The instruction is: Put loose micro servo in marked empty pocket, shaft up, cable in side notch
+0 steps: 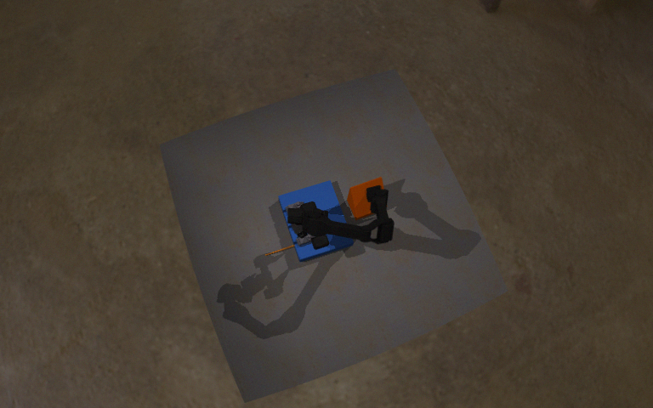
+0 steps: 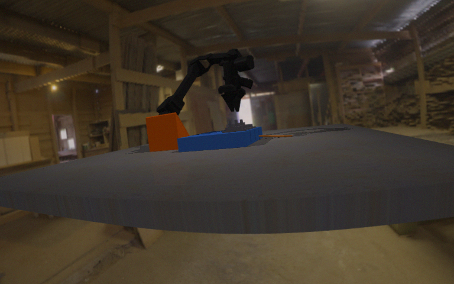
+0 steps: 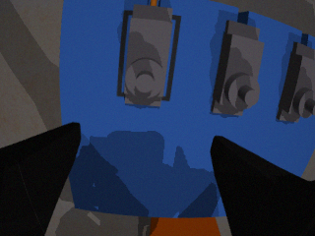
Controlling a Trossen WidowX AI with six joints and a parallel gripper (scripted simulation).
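The grey micro servo (image 3: 149,41) (image 1: 303,240) lies in the marked pocket on the blue deck (image 1: 313,189) (image 2: 214,140) (image 3: 89,74). The pocket's dark outline (image 3: 173,59) shows along both its sides in the wrist view. Its round output shaft faces up. Its orange cable (image 1: 279,250) (image 2: 276,135) (image 3: 154,2) leaves from its outer end and runs out past the deck's edge; the notch is barely in view. It looks low and level, but whether both ears are flat cannot be told. My gripper (image 2: 234,110) (image 3: 146,138) is open and empty, above the deck and clear of the servo.
Two more grey servos (image 3: 241,54) (image 3: 301,74) stand on the deck in a row beside the first one. An orange wedge-shaped block (image 1: 358,201) (image 2: 162,134) (image 3: 184,226) stands beside the deck near the arm's base. All rest on a grey table (image 1: 385,312) (image 2: 234,180).
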